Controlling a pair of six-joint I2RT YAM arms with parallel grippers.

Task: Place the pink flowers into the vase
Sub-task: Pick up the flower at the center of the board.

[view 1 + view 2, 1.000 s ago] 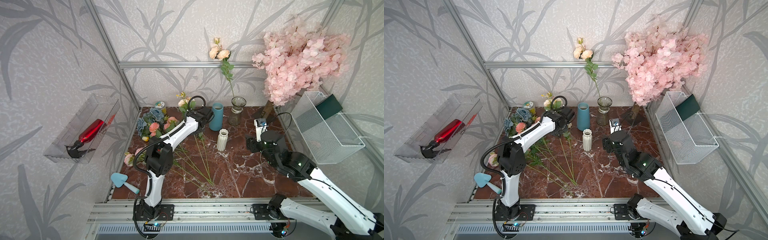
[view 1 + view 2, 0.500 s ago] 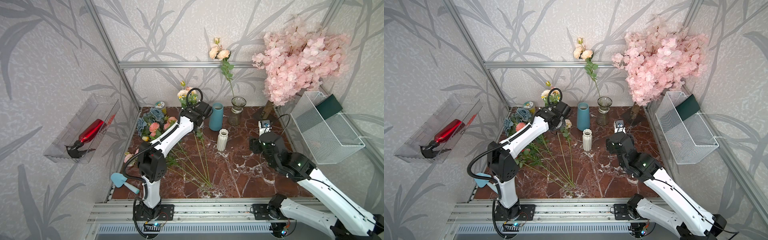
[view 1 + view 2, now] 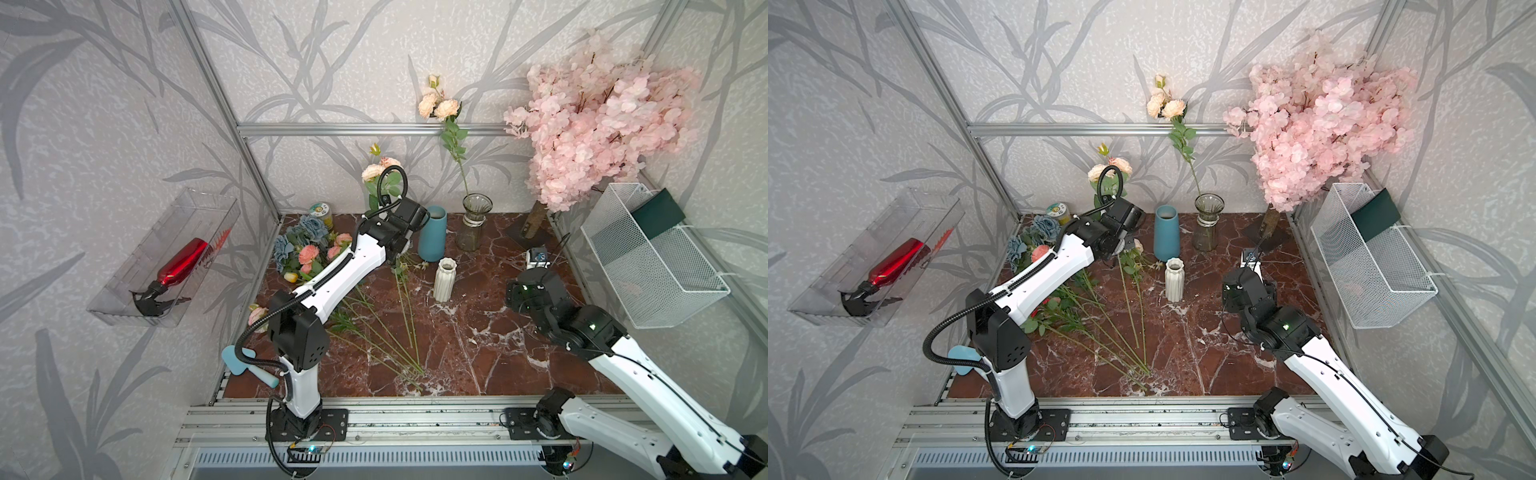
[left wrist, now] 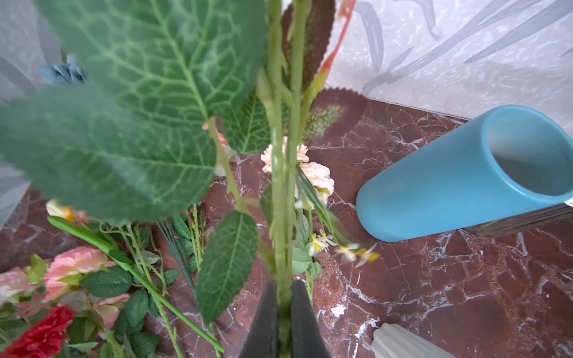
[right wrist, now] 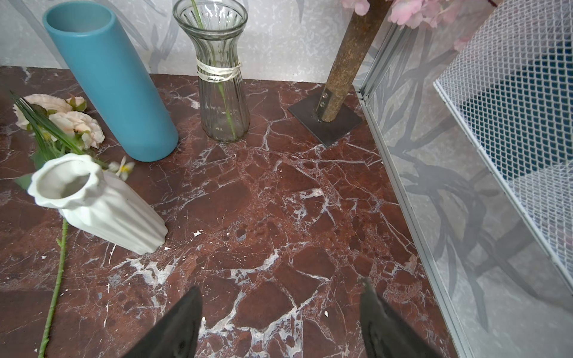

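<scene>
One pink flower (image 3: 439, 107) is already standing in the glass vase (image 3: 473, 226); the left claw (image 4: 283, 289) is gripping a second stem (image 4: 281, 186), and the right claw (image 5: 280, 285) is hanging open.

Bright, even, diffuse light fills every view, leaving only soft shadows on the wall behind the blue vase (image 3: 432, 235), which leans with wide-angle distortion in both wrist views. In the left wrist view the near leaves of the pink flowers (image 4: 124, 124) are out of focus, and the small blossoms (image 4: 356, 251) beside the blue vase are motion-smeared.
</scene>
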